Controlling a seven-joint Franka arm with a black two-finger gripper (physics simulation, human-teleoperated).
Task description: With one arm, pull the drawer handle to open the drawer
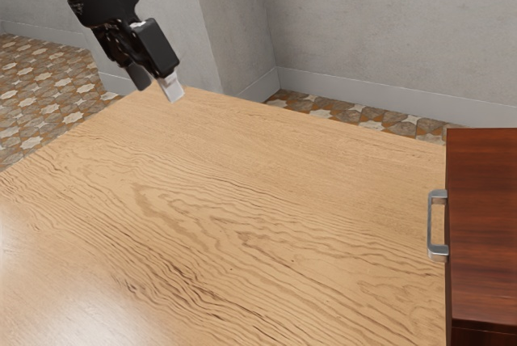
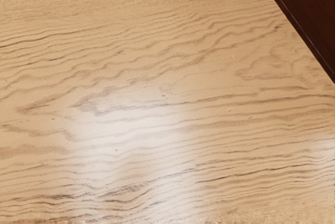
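With my gripper hanging above the wooden table, jaws spread and holding nothing, well apart from the vertical metal handle on the dark drawer front at the exterior view's right, I risk arriving misaligned and striking the wood instead of straddling the bar.

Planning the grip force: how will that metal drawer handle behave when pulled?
The handle looks like rigid silvery metal, so it probably won't flex. Its smooth finish may be slippery. Both ends meet the dark drawer front, so it should pull straight rather than twist.
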